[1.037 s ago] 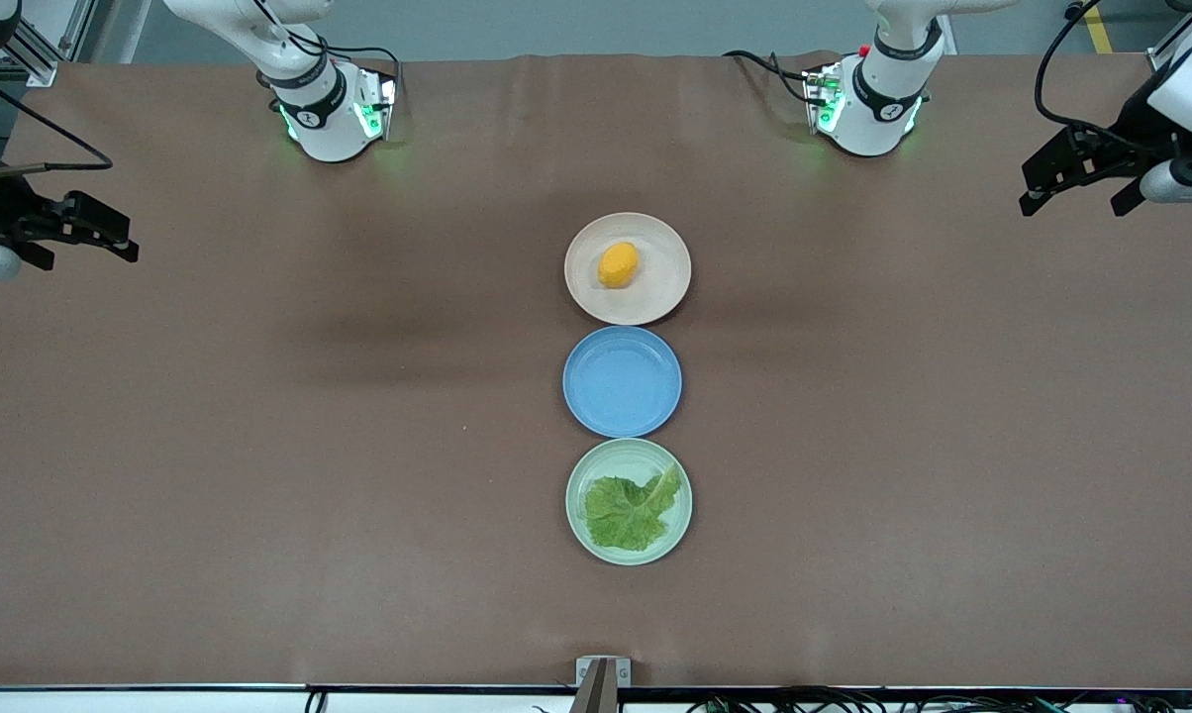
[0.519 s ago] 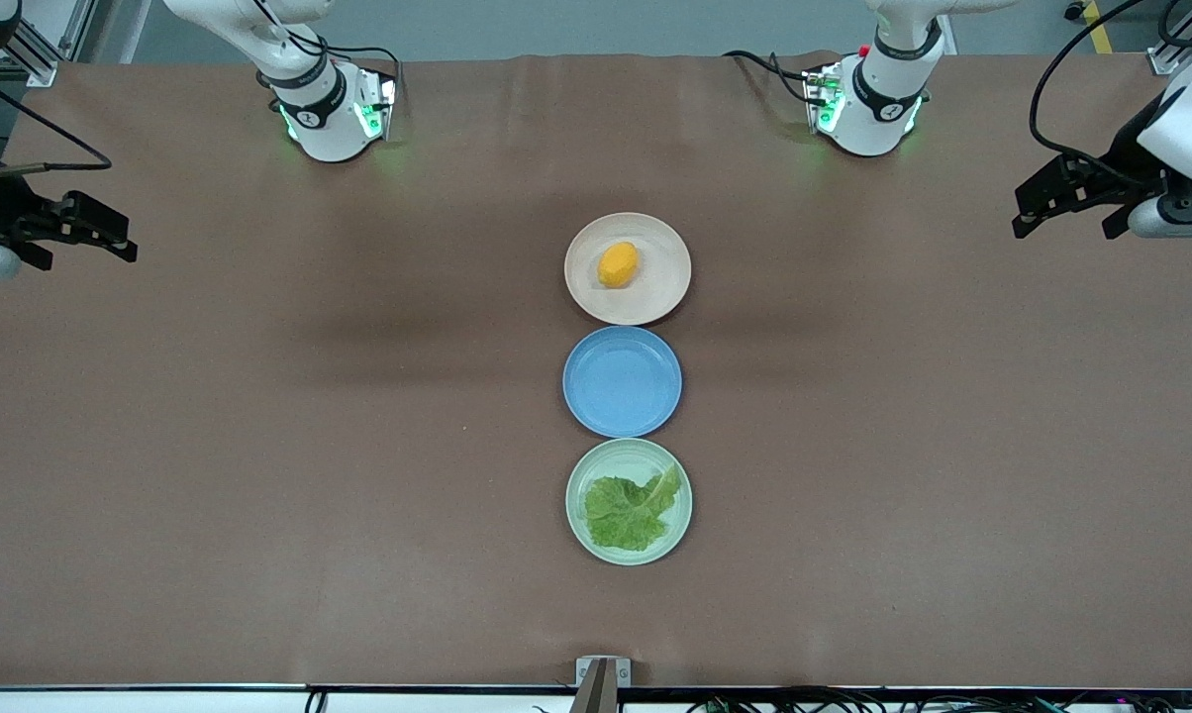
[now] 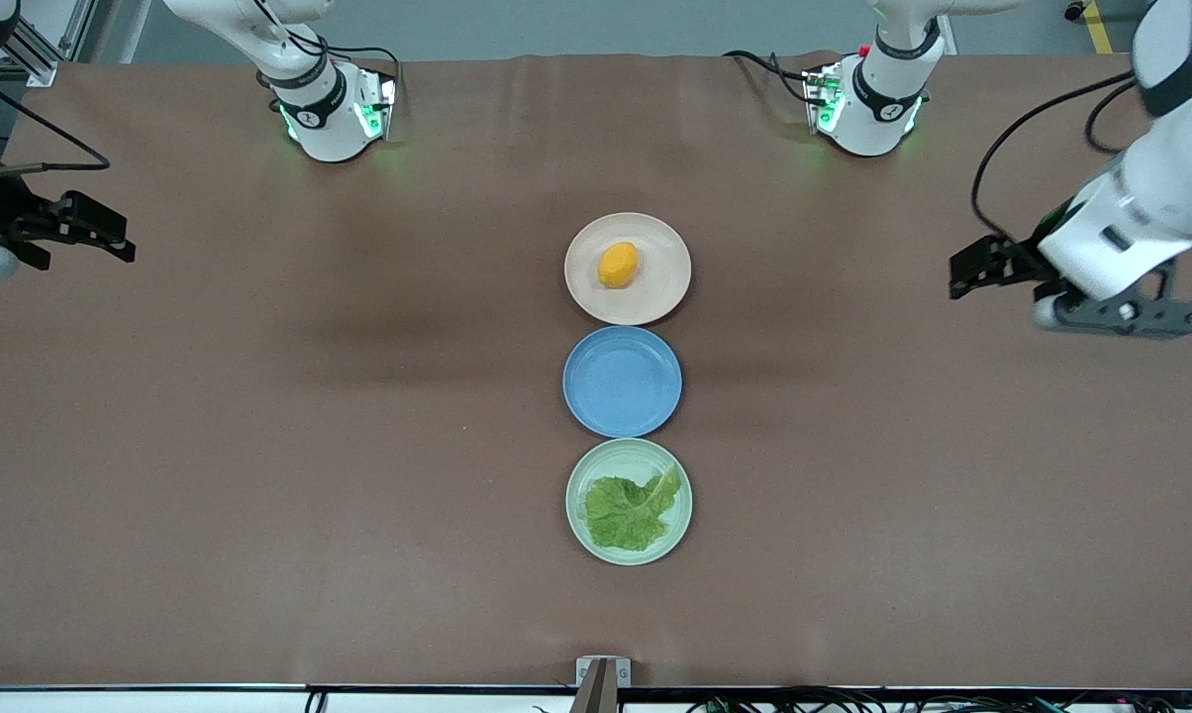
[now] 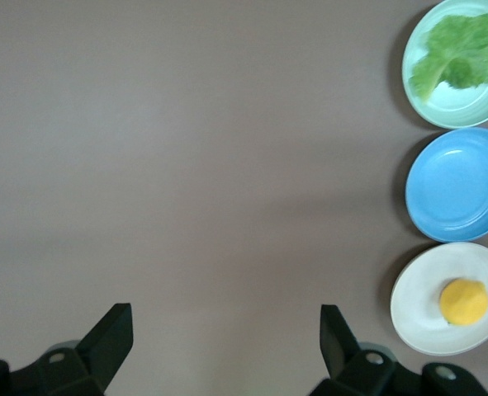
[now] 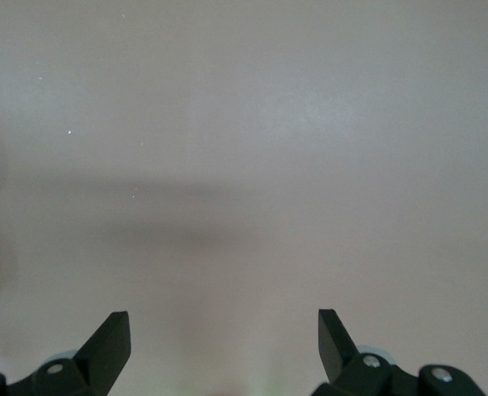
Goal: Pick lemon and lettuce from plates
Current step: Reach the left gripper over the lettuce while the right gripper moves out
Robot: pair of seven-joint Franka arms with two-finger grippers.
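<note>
The lemon (image 3: 618, 264) lies on the beige-pink plate (image 3: 667, 282), the plate farthest from the front camera. The lettuce (image 3: 631, 511) lies on the mint green plate (image 3: 611, 458), the nearest one. My left gripper (image 3: 955, 277) is open and empty over bare table toward the left arm's end, well apart from the plates. Its wrist view shows the lemon (image 4: 464, 301), the beige-pink plate (image 4: 409, 307), the lettuce (image 4: 458, 62), the mint green plate (image 4: 462, 111) and its own open gripper (image 4: 225, 330). My right gripper (image 3: 126, 248) is open and empty over the right arm's end; it also shows in the right wrist view (image 5: 224, 330).
A blue plate (image 3: 622, 381) sits bare between the two task plates and also shows in the left wrist view (image 4: 458, 186). The three plates form a line down the middle of the brown table. The arm bases (image 3: 329, 119) stand at the table edge farthest from the camera.
My left arm has swung in toward the plates and come lower over the table. My right gripper has barely moved. The lemon, lettuce and plates have not moved.
</note>
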